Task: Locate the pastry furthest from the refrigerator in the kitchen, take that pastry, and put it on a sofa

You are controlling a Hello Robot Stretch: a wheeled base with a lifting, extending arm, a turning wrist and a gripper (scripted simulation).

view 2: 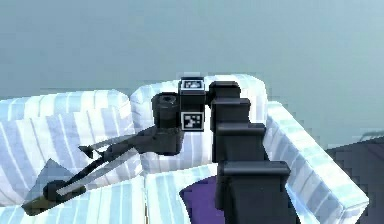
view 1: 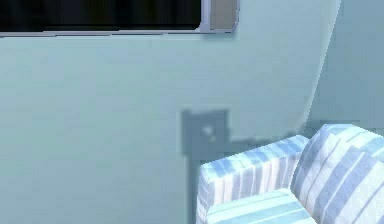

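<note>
The dark square arm [view 2: 250,170] stands up from 6 o'clock in the arm side view. It hides part of a dark purple patch [view 2: 195,190] of uncertain kind on the blue-and-white striped sofa [view 2: 90,115], and ends at two marker squares [view 2: 192,100]. From there the pincer [view 2: 70,178] slants toward 8 o'clock across the cushions. I cannot tell whether its fingers are spread or pressed together, or whether it holds anything, and a small tan smear [view 2: 35,207] at its tip is too small to call the pastry. In the forward view the sofa is cut off at 4 o'clock, and a dark window [view 1: 100,15] is cropped at 12.
</note>
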